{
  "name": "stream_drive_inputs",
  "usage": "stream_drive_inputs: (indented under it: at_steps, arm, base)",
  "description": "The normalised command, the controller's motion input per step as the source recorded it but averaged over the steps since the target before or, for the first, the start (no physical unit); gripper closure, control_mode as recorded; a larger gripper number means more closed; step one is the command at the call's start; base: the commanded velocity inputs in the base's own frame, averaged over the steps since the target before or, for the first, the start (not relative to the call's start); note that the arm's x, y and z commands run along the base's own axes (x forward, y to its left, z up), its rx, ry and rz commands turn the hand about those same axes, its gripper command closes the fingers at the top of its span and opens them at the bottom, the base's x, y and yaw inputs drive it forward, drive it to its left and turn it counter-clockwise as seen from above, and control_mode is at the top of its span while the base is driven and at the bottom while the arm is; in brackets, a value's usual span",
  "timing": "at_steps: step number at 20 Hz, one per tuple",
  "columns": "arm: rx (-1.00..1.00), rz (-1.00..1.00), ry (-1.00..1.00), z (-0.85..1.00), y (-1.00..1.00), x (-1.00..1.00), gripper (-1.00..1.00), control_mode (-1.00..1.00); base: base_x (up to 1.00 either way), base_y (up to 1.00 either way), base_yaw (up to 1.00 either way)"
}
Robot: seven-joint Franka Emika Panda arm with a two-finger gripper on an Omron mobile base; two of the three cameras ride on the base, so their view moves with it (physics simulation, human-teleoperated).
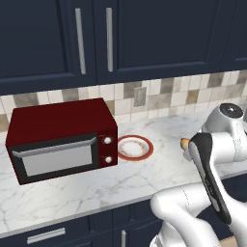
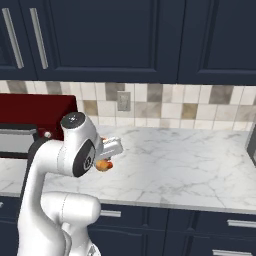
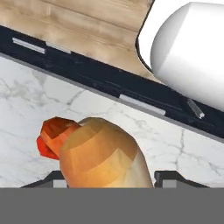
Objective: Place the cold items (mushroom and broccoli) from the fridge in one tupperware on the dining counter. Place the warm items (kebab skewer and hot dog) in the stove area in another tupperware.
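The hot dog [image 3: 103, 153], a tan bun with a red sausage end poking out to the left, sits between my two dark fingertips [image 3: 168, 177] in the hand view. My gripper [image 3: 109, 177] is shut on it, above the white marble counter [image 3: 26, 109]. From the right base view, the hot dog [image 2: 103, 164] hangs under the gripper [image 2: 106, 159] over the counter near its front edge. In the left base view only the bun's end [image 1: 185, 143] shows past my arm.
A red microwave [image 1: 62, 140] stands on the counter at the left, with a red-rimmed plate [image 1: 135, 147] beside it. The tiled wall holds an outlet [image 1: 140, 96] under dark blue cabinets. Drawers with handles [image 2: 110, 213] run below the counter's edge.
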Motion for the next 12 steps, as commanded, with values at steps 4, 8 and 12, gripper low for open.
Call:
stream_drive_inputs:
  at_steps: [4,8,12]
  arm:
    - [0.00,0.23,-0.13,-0.69,0.53,-0.21,1.00,-1.00]
    - [0.00,0.11,-0.02,-0.41,0.19,-0.06,1.00,-1.00]
    - [0.00,0.02,0.00,-0.16,0.05,-0.08,1.00,1.00]
  base:
    - [0.00,0.00,0.00]
    - [0.00,0.00,0.00]
    - [-0.11,0.01,0.01]
